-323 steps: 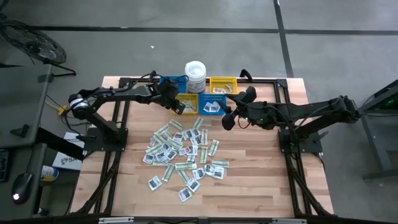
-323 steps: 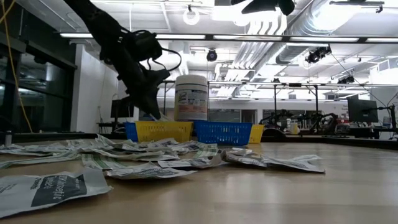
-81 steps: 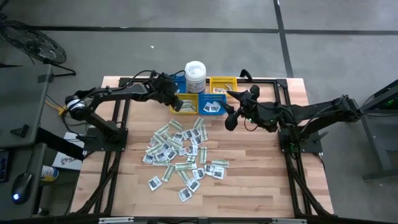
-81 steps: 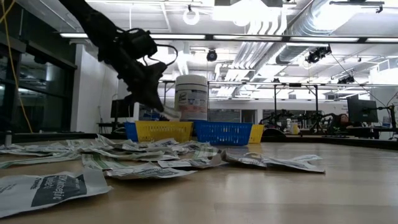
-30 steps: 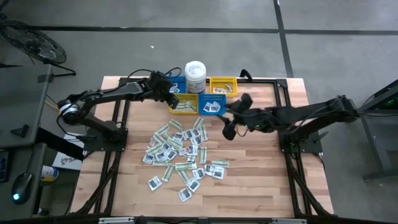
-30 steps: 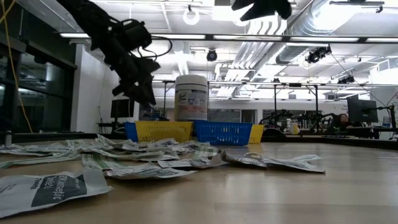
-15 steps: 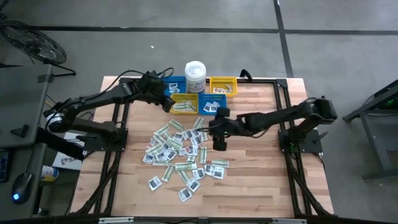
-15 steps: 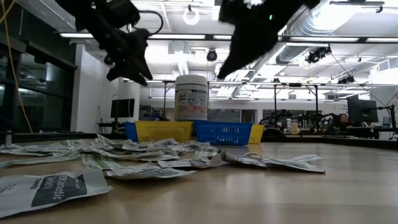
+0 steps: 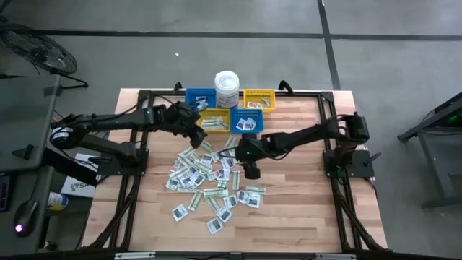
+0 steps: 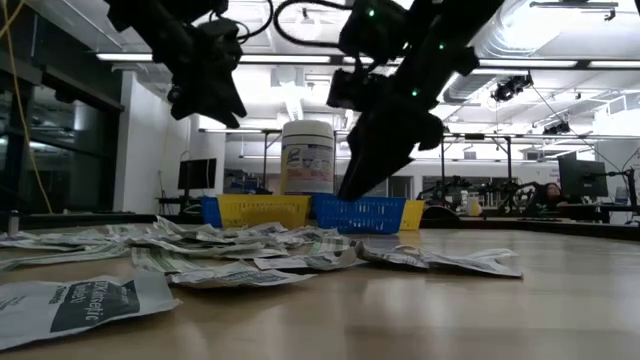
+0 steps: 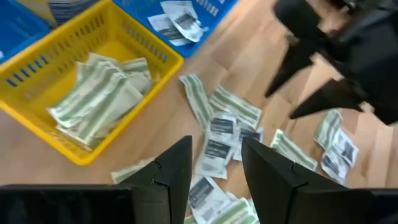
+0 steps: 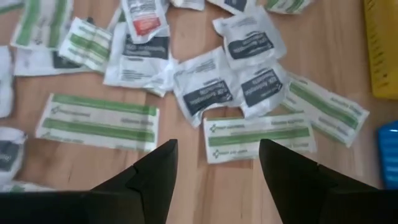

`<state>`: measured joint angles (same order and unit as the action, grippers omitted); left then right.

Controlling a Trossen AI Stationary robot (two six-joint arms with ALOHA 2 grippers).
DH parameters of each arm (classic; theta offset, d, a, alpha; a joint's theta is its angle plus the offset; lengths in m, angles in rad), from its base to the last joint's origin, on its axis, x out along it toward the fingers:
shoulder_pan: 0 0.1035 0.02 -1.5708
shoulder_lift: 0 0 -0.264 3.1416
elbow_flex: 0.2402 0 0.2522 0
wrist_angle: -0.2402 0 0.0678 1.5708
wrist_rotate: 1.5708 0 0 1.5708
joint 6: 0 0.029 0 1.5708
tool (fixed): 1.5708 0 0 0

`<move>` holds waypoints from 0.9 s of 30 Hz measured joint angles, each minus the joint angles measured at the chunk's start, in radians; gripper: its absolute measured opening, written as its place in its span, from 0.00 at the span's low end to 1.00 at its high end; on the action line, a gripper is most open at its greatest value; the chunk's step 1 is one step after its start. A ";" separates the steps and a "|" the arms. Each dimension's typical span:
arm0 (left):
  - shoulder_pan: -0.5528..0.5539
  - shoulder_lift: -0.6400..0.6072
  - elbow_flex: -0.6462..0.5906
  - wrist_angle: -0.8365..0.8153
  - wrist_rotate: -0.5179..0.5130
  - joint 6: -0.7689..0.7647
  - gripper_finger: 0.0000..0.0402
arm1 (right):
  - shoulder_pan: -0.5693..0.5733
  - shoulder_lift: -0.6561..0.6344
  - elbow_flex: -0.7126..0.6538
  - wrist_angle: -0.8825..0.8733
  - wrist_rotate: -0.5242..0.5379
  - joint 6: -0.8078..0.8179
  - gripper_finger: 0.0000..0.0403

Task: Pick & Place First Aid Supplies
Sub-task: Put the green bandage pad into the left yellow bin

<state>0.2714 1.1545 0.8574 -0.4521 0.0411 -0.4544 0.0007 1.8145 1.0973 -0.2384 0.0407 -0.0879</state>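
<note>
The first aid supplies (image 9: 209, 180) lie in a loose pile on the middle of the wooden table: white square packets (image 12: 205, 87) and green-and-white strips (image 12: 258, 137). My right gripper (image 9: 249, 170) hangs open, slanting down, just above the pile's right part, fingers (image 12: 155, 174) clear of the packets. My left gripper (image 9: 196, 133) is open and holds nothing; it hovers between the near yellow bin (image 11: 93, 93) and the pile's far-left edge (image 11: 217, 134). That bin holds green strips; the blue bin (image 11: 180, 18) beside it holds white packets.
A white lidded tub (image 9: 227, 88) stands at the far edge, between a blue bin (image 9: 198, 97) and a yellow bin (image 9: 258, 99). Bare wood lies to the right of the pile (image 9: 303, 195) and along the near edge. The two grippers are close together above the pile.
My left gripper has drawn back from the near yellow bin toward the table's near edge and risen, and has opened partway. My right gripper has swung from beside the bins toward the left and near, tipped downward, rolled, and dropped low over the pile, still open.
</note>
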 joint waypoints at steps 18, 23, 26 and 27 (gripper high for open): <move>-0.096 0.000 0.000 -0.001 -0.086 -0.045 0.35 | -0.067 0.118 0.001 0.061 -0.085 -0.002 0.52; -0.096 0.000 0.000 -0.001 -0.088 -0.045 0.35 | -0.067 0.127 0.001 0.060 -0.089 0.001 0.52; -0.095 0.000 0.000 -0.002 -0.089 -0.044 0.35 | -0.067 0.127 0.002 0.060 -0.092 -0.001 0.52; -0.095 0.000 0.000 -0.002 -0.089 -0.044 0.35 | -0.066 0.128 0.002 0.059 -0.092 -0.001 0.52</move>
<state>0.1761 1.1545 0.8570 -0.4540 -0.0475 -0.4980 -0.0656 1.9421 1.0988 -0.1792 -0.0517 -0.0887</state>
